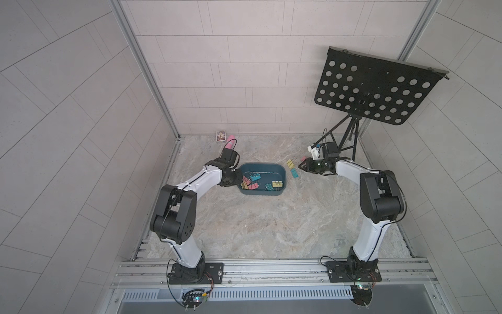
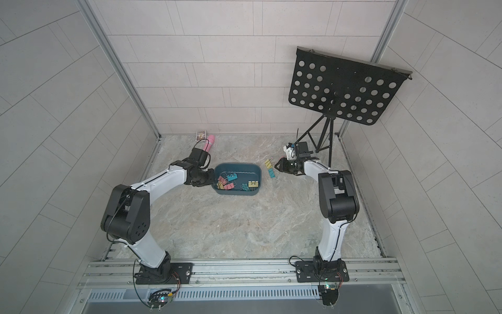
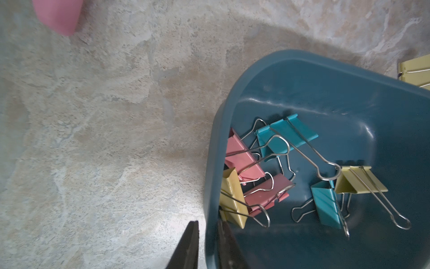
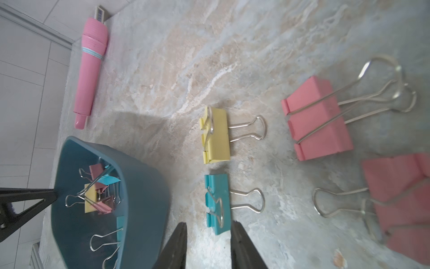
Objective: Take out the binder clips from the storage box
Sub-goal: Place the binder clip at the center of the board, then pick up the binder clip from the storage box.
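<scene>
Several binder clips lie beside the storage box; right gripper stands parted, empty; left gripper clamps its wall.

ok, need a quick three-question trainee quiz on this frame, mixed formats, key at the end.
1. True or false: the shallow dark teal plastic storage box is empty of coloured metal binder clips.
2. The left gripper is shut on: A) a pink clip, B) the box's wall, C) nothing.
3. How many clips lie out on the marbled tabletop near the open right gripper?
Key: 1 false; 2 B; 3 four.
</scene>
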Available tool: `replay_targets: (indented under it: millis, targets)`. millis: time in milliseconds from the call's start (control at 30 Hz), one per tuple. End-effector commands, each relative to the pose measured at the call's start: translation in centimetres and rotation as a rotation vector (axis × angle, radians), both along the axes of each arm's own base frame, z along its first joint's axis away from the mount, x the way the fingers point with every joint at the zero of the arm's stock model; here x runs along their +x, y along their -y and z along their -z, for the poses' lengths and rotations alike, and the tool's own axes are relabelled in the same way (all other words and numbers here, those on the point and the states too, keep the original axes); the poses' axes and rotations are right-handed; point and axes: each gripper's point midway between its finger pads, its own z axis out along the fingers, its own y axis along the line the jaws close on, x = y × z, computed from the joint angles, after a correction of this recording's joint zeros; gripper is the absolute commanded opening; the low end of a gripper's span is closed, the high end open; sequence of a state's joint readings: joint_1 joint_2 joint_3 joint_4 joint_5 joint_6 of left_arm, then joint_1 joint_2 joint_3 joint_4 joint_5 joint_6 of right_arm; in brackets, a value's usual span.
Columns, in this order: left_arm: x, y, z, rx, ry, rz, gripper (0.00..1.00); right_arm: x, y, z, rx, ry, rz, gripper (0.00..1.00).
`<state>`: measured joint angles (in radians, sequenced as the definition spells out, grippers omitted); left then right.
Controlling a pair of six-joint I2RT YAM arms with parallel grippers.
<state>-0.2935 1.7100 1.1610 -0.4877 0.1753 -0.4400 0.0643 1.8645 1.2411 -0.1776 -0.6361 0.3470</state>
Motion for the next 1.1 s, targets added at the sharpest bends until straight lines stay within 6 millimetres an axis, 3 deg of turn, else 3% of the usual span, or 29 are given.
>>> replay_targets:
  millis: [0, 167, 333, 567, 1067]
  targets:
    - [0.5, -0.2, -0.3, 0.01, -0.002, -0.002, 0.24, -1.1, 0.5, -3.0, -0.051, 0.044, -0.017, 0.35]
    - [0.8, -0.2, 0.0, 0.016, -0.011, 0.001, 0.24, -2.6, -1.5, -6.2, -0.114, 0.1, -0.123, 0.36]
    - [0.9, -0.2, 0.3, 0.021, -0.021, 0.003, 0.24, -4.6, -5.8, -7.1, -0.25, 0.126, -0.315, 0.36]
    - [1.1, -0.2, 0.4, 0.026, -0.022, 0.005, 0.24, -6.8, -9.9, -4.7, -0.479, 0.118, -0.566, 0.39]
    - [0.9, -0.1, 0.6, 0.02, -0.024, 0.004, 0.24, -8.5, -12.9, 0.8, -0.753, 0.097, -0.754, 0.41]
